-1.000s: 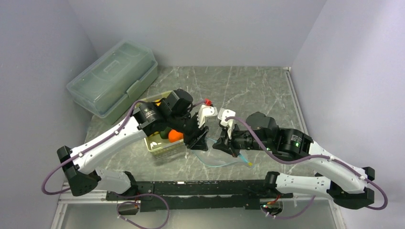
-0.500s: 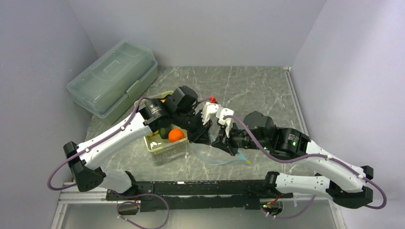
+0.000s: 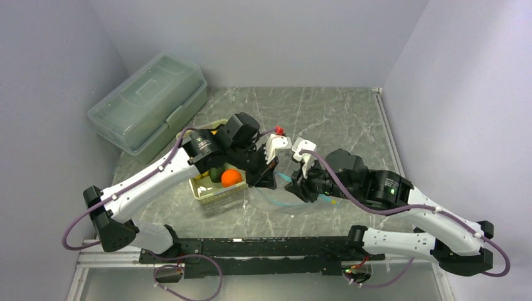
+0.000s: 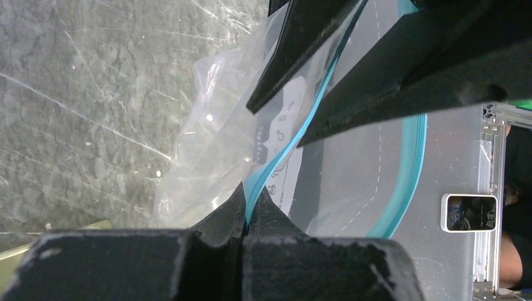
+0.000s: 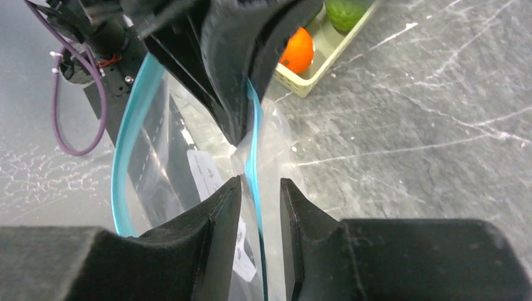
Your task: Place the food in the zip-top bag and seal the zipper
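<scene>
Plastic zip-top bag (image 3: 285, 199): held up off the table (image 3: 326, 119) between the two arms, with nothing showing inside it (you can see clear through).
Zipper (image 4: 411, 157): standing unsealed, its teal lips bowing well apart.
Left gripper (image 4: 251, 200): jaws pressing together on one teal lip of the mouth.
Right gripper (image 5: 260, 188): jaws standing apart, straddling that same lip just beside the left pair and not pinching it.
Basket (image 3: 216, 195): holding all the food I'm seeing, an orange piece (image 3: 231, 177) with a dark green one (image 3: 216, 174) touching it, and a bit of yellow peeking out by the left arm.
Storage box (image 3: 147, 103): sitting lidded at the far left, contents not readable.
Progress: early going, I'm reckoning. The mouth is being held, no piece is bagged, and loading and sealing are both waiting.
</scene>
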`<action>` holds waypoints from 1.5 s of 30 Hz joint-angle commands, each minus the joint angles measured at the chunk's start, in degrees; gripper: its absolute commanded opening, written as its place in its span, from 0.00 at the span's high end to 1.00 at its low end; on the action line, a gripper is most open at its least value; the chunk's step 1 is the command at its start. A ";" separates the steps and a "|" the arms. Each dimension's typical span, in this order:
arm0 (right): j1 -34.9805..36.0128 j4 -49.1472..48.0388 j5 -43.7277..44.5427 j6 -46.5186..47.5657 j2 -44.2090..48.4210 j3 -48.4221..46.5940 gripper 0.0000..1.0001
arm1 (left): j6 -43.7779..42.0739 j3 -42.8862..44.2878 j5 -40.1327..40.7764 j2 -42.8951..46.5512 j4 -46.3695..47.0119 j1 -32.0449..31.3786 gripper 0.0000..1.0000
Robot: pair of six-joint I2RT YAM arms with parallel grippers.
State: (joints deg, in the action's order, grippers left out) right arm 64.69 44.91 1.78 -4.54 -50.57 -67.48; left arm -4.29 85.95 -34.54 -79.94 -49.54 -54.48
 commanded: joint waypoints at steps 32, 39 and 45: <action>0.09 4.17 -1.02 -1.70 1.24 -2.03 1.00 | -4.00 6.48 -4.06 -0.40 -3.09 -0.28 0.43; 0.09 2.71 -1.39 -1.66 1.14 -2.04 1.00 | -4.79 7.84 -4.54 -3.74 -3.62 -0.36 0.45; 0.09 1.86 -1.43 -1.40 1.07 -1.83 1.00 | -4.98 8.33 -4.68 -5.74 -2.99 -0.39 0.47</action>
State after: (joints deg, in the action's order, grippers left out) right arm 64.64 52.01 0.99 -6.68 -49.65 -67.44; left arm -6.90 92.95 -37.98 -83.55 -52.21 -54.43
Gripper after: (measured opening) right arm 0.012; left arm 0.541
